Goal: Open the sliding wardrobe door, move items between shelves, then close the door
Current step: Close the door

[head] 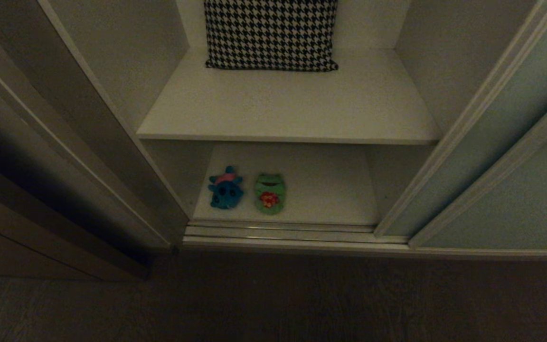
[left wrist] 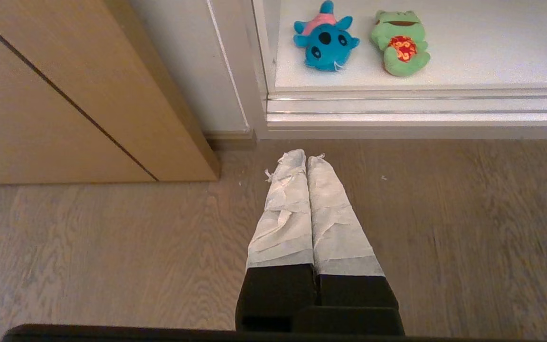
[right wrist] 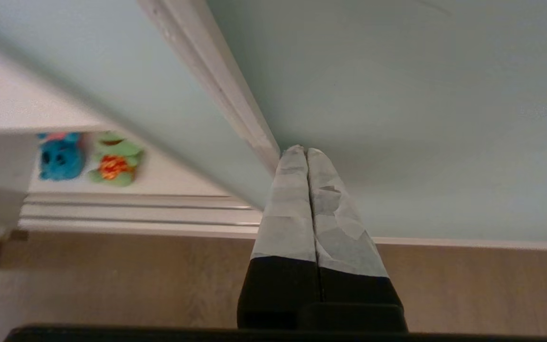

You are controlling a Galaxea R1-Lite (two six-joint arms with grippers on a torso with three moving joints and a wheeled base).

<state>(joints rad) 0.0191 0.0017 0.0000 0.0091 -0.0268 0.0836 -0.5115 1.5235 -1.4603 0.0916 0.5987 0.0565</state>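
Note:
The pale grey-green sliding wardrobe door [head: 501, 156] [right wrist: 397, 95] stands slid to the right, leaving the white interior open. On the lower shelf [head: 330, 190] lie a teal-blue plush [head: 226, 188] [left wrist: 325, 40] [right wrist: 60, 156] and, right beside it, a green frog plush [head: 269, 192] [left wrist: 400, 45] [right wrist: 114, 161]. The upper shelf [head: 292, 109] carries a cushion. My right gripper [right wrist: 306, 151] is shut, its tips against the door's cream frame edge [right wrist: 226, 90]. My left gripper [left wrist: 306, 156] is shut with nothing in it, hanging over the wooden floor in front of the wardrobe. Neither gripper shows in the head view.
A black-and-white houndstooth cushion [head: 271, 33] leans at the back of the upper shelf. A ribbed metal floor track [head: 283, 232] [left wrist: 416, 107] runs along the wardrobe front. A brown wooden side panel [left wrist: 64, 95] stands at the left. Wood floor [head: 273, 299] lies in front.

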